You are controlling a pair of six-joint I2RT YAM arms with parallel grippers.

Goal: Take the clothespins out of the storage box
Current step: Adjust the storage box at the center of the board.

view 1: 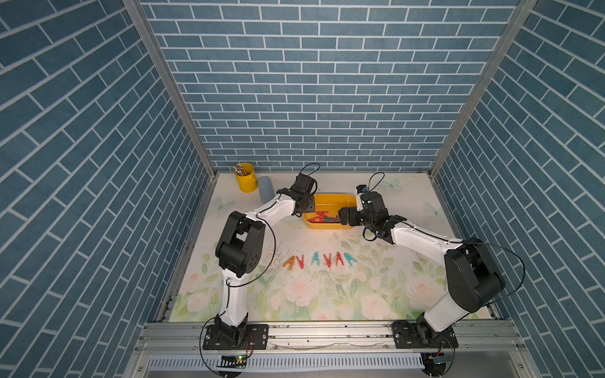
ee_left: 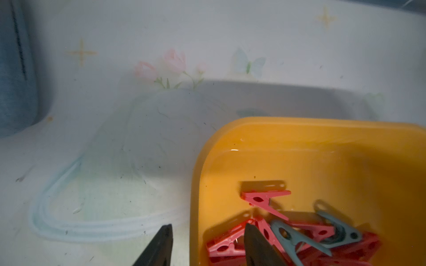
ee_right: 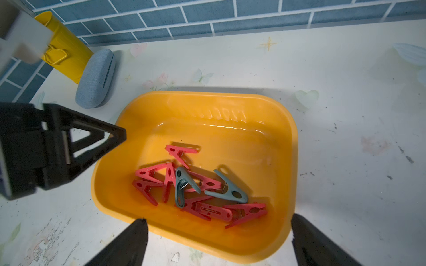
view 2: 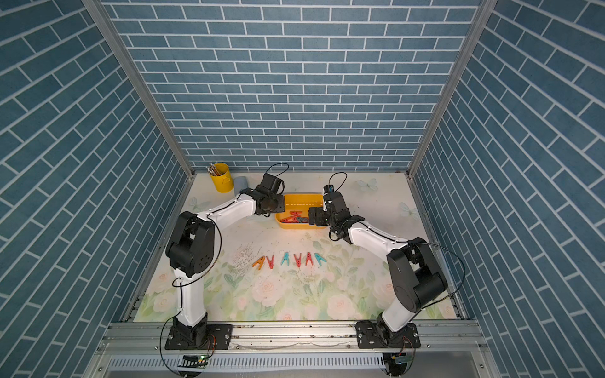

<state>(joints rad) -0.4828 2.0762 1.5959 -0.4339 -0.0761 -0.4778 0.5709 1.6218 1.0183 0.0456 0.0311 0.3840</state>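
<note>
Right wrist view: the shallow yellow plastic storage box (ee_right: 207, 96) holds a tangle of red and teal plastic A-shaped clothespins (ee_right: 196, 188) in its 6 o'clock half. The right gripper (ee_right: 217, 228) hangs above, spread wide and empty. The left gripper (ee_left: 208, 228), half spread, straddles the box's 9 o'clock wall, pinching nothing visibly. Six pegs (view 1: 319, 259) lie in a row on the floral table (view 1: 376, 294), at the box's 6 o'clock. The step looks like steadying the box for another pick. Next, the right claw should drop onto one exposed peg, probably the lone red peg (ee_right: 182, 153).
</note>
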